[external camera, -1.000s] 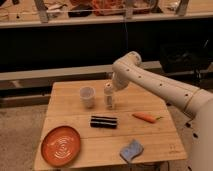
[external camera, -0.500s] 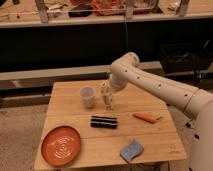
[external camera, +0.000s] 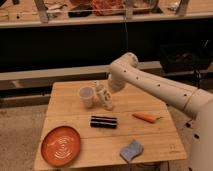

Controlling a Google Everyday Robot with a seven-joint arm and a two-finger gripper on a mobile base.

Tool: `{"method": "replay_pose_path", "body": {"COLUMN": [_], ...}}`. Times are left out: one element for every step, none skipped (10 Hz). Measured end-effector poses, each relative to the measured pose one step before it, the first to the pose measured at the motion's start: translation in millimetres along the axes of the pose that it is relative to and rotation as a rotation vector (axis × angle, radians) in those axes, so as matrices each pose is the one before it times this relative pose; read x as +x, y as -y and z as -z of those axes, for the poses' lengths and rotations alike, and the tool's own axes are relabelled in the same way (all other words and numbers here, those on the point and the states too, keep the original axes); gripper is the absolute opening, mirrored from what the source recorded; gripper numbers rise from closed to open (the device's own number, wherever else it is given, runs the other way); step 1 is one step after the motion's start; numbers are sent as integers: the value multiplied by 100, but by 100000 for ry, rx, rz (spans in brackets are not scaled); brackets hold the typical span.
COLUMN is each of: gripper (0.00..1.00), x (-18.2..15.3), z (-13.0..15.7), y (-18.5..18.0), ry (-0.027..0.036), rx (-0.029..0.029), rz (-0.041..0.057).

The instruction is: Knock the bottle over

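The bottle (external camera: 103, 96), slim and clear with a white cap, stands on the wooden table (external camera: 150, 137) at its middle back. It leans with its top to the left, toward the whitish cup (external camera: 86, 96) right beside it. My gripper (external camera: 110, 90) is at the end of the white arm, which reaches in from the right. It is right against the bottle's right side.
A black rectangular object (external camera: 103, 121) lies in front of the bottle. A carrot (external camera: 145, 118) lies to the right, an orange plate (external camera: 60, 145) at the front left, and a blue sponge (external camera: 131, 150) at the front. A dark counter stands behind the table.
The bottle stood upright before and now leans left toward the cup. My gripper has pushed slightly left against it.
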Motion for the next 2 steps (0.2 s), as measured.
{"method": "replay_pose_path", "body": {"gripper": [0,0], "x": [-190,-148], "z": [-41,11], "y": [-60,-21], "ry": [170,239], "rx": [-144,19], "rz": [667,297]}}
